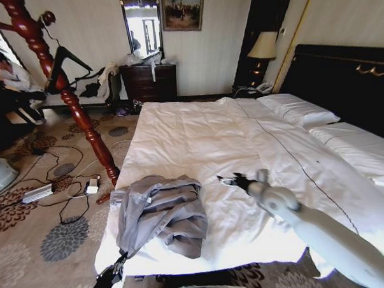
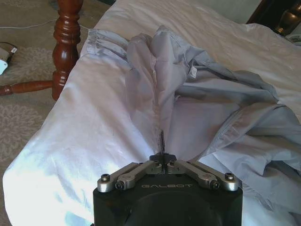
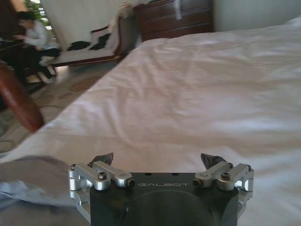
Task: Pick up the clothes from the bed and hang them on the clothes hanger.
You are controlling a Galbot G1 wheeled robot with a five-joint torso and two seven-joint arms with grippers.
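At the bed's near foot edge, the left gripper is pinching the hem of the light grey-blue jacket, jaws closed on a thin fold. The garment is lying crumpled at the near left corner, soft, light and probably slippery, best held by collar or shoulders. The right gripper is hovering beside it over the wrinkled white duvet, jaws spread wide and holding nothing. Farther off, the black triangular hanger is hanging on the turned-wood coat stand.
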